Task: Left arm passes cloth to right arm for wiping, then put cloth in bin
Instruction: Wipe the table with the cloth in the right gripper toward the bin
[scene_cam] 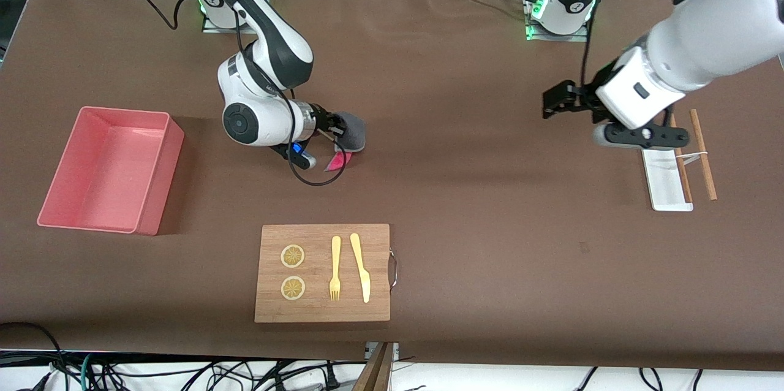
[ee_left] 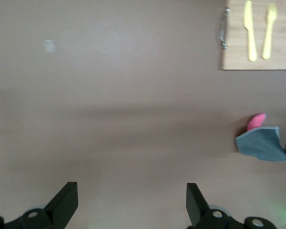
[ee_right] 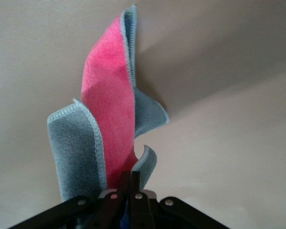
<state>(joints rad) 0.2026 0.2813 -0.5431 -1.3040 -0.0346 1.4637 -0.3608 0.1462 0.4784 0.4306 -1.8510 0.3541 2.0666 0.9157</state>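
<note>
Cloth [scene_cam: 350,133] hangs from the right gripper [scene_cam: 334,127], jaws pinched tight on it, low over the counter [scene_cam: 465,133]. Left gripper [scene_cam: 556,103] moves away with jaws wide, holding nothing.

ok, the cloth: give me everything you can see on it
The cloth is soft and fleecy-looking, dark grey on one face, bright pink on the other, with pale stitched edge trim. The right pincer is shut on one end of it, and it hangs folded and crumpled, a pink corner drooping lowest. It is over bare brown table, between the bin and the table's middle, farther from the front camera than the board. The left pincer is open, well away.
</note>
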